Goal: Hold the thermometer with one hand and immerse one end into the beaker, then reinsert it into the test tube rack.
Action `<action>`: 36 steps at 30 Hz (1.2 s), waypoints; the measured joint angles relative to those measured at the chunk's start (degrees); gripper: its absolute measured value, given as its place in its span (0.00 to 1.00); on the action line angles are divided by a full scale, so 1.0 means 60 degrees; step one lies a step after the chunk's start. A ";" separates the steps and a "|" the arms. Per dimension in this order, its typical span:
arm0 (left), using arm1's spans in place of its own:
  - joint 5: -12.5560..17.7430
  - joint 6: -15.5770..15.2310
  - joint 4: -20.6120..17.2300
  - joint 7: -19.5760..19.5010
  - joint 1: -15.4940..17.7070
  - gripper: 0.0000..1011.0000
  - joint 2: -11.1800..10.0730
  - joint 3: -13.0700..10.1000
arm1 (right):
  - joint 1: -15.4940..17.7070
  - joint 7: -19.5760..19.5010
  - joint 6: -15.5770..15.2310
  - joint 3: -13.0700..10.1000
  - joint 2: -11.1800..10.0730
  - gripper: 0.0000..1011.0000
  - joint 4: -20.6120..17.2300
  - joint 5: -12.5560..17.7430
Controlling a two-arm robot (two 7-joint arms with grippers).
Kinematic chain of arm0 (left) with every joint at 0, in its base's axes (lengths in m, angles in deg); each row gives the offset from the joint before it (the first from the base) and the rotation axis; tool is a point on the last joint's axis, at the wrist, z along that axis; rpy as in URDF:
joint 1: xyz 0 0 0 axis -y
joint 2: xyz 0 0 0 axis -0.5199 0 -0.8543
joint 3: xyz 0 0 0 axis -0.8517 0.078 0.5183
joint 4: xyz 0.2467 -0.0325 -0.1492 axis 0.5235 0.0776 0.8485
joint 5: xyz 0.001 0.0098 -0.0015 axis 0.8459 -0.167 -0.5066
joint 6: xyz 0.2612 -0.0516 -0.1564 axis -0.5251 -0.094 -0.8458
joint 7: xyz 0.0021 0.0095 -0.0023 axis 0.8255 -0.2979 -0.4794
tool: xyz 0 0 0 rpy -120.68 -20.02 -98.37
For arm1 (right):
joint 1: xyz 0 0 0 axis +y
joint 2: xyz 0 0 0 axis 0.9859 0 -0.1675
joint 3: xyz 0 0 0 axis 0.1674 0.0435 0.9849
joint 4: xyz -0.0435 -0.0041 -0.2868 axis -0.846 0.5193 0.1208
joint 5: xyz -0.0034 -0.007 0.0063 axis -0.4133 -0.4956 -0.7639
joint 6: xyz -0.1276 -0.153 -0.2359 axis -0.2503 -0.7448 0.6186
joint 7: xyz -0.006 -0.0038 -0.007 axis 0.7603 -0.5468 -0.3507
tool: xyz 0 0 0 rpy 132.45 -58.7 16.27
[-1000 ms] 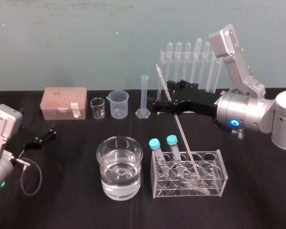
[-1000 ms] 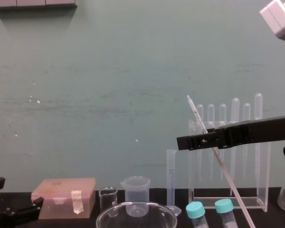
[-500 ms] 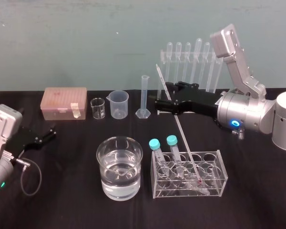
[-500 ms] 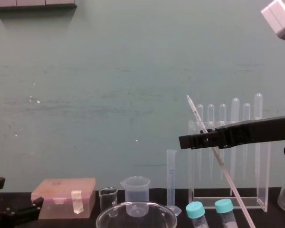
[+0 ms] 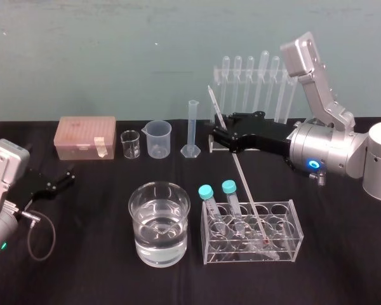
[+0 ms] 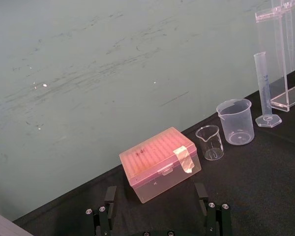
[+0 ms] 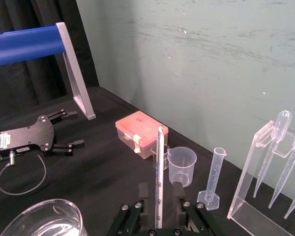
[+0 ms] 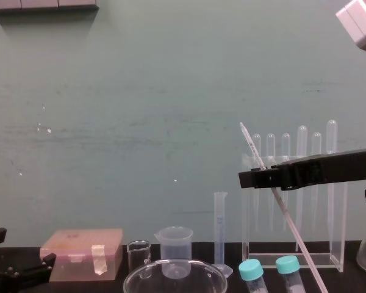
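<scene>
Thermometer (image 7: 159,182) between closing right jaws, not yet gripped

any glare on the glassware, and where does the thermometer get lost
Head view: bright highlights ring the beaker at rim and water; the thermometer shows plainly against the black cloth, left gripper parked far left. Chest view: the thermometer fades where it crosses the clear pipette stand behind it. Right wrist view: no glare on it; it stands pale at the right gripper.
</scene>
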 joint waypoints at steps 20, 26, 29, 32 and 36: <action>0.0000 0.0000 0.0000 0.0000 0.0000 1.00 0.0000 0.0000 | 0.0183 0.0005 0.0265 -0.0110 0.0010 0.06 -0.0095 0.0008; 0.0000 0.0000 0.0000 0.0000 -0.0001 1.00 0.0000 0.0000 | 0.0593 -0.0040 0.1023 -0.0443 -0.0001 0.06 -0.0361 0.0015; 0.0000 0.0000 0.0000 0.0000 -0.0001 1.00 0.0000 -0.0001 | 0.0949 -0.0004 0.1652 -0.0791 -0.0046 0.06 -0.0572 0.0151; 0.0000 0.0000 0.0000 0.0001 -0.0001 1.00 0.0000 -0.0001 | 0.1234 0.0053 0.2055 -0.1055 -0.0076 0.06 -0.0706 0.0296; 0.0001 0.0000 -0.0001 0.0000 0.0000 1.00 0.0000 0.0000 | 0.1619 0.0189 0.2610 -0.1418 -0.0107 0.06 -0.0819 0.0525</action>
